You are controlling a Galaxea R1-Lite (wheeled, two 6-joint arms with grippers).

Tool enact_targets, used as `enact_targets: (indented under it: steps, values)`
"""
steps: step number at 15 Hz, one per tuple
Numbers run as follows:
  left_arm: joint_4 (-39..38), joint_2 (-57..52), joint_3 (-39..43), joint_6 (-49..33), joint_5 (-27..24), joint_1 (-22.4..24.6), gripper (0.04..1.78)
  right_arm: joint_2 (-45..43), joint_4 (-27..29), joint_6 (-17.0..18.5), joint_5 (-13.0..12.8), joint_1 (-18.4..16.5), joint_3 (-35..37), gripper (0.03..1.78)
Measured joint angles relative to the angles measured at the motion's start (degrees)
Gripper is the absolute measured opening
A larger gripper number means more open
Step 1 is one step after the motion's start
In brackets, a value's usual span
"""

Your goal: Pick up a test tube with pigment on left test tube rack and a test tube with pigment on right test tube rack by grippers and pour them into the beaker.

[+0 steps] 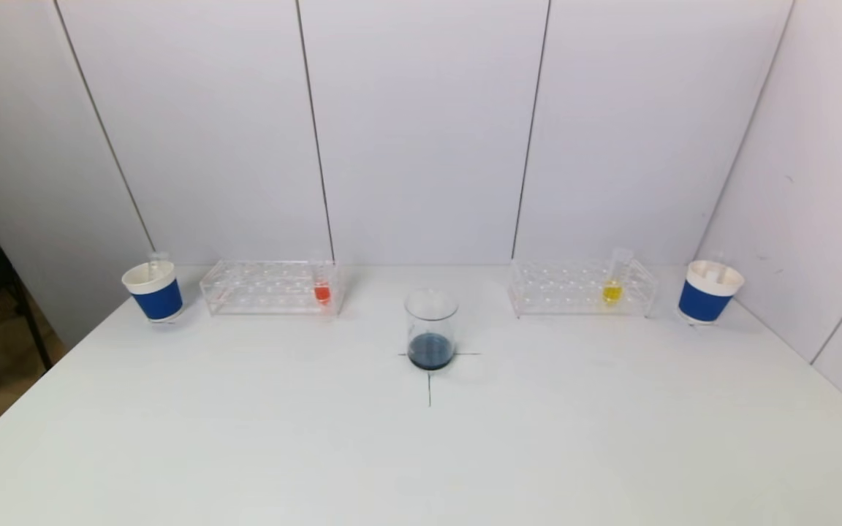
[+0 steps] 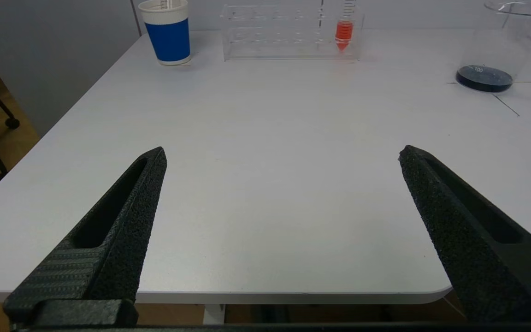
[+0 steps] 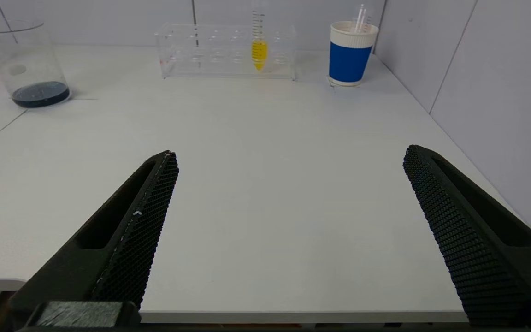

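Both tubes are standing upright along the counter's far edge: the red tube [image 2: 344, 32] straight ahead of the left gripper [image 2: 281, 154], the yellow tube [image 3: 259, 50] ahead of the right gripper [image 3: 288, 157]; both sets of fingers are being held spread, empty, at the near edge.

The only text that could be read was the number "100", printed in white on the wall of the beaker [image 2: 485, 74], low down at the level of the dark liquid, as the left wrist view showed it. A few small red marks stood on the right-hand rack at the picture's 2 o'clock edge, too small to read. The test tube with orange pigment [image 2: 344, 32] and the test tube with yellow pigment [image 3: 259, 44] each bore a ladder of graduation lines, with no figures legible beside them.
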Motion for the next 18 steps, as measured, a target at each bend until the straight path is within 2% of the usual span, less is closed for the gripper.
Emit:
enact_targets:
  steps: [3,18]
  values:
    - [0.00,0.00,0.00,0.00,-0.02,-0.05,1.76,0.00,-0.11,1.43,-0.17,0.00,0.00,1.77]
    - [0.00,0.00,0.00,-0.02,-0.05,-0.05,1.76,0.00,-0.13,1.62,-0.22,0.00,0.00,1.77]
